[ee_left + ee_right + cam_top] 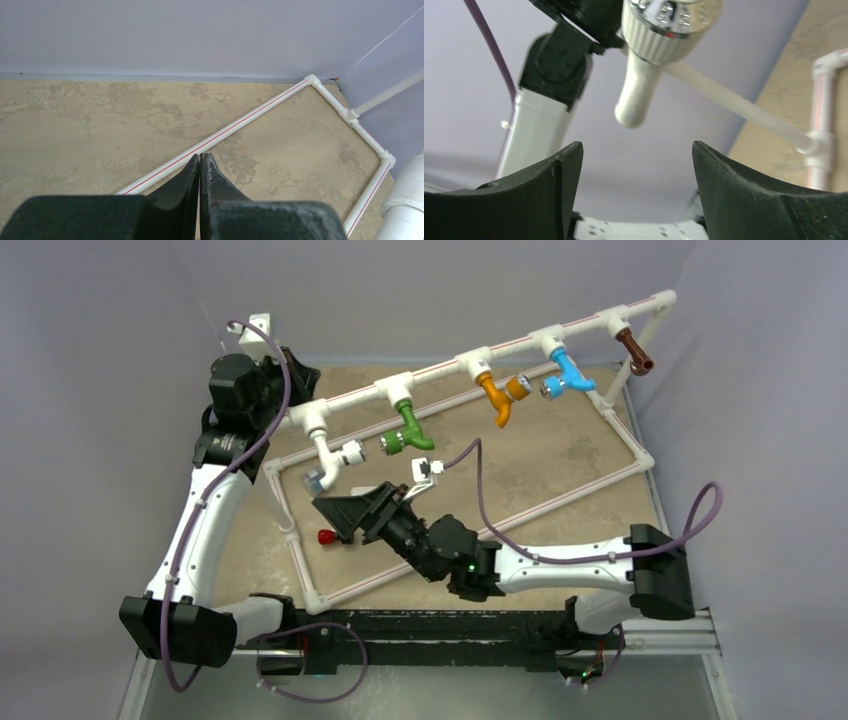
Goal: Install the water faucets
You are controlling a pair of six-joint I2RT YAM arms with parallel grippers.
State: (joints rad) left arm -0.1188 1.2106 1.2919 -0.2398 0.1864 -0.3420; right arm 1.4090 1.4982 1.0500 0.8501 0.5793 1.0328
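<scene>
Enclosed by plain matte lavender-grey panels: back wall (430, 290) across the top of the frame, left wall (80, 390) and right wall (770, 390) down the side edges. Surfaced at centre frame with a mottled tan tabletop (560, 455), blotched darker in patches, meeting the back wall along a thin dark seam in the left wrist view. Lit evenly and diffusely, with soft shadows only; bordered along the bottom of the frame by a smooth grey strip (450, 698) and, at lower right, a pale metal rail (670, 645).
</scene>
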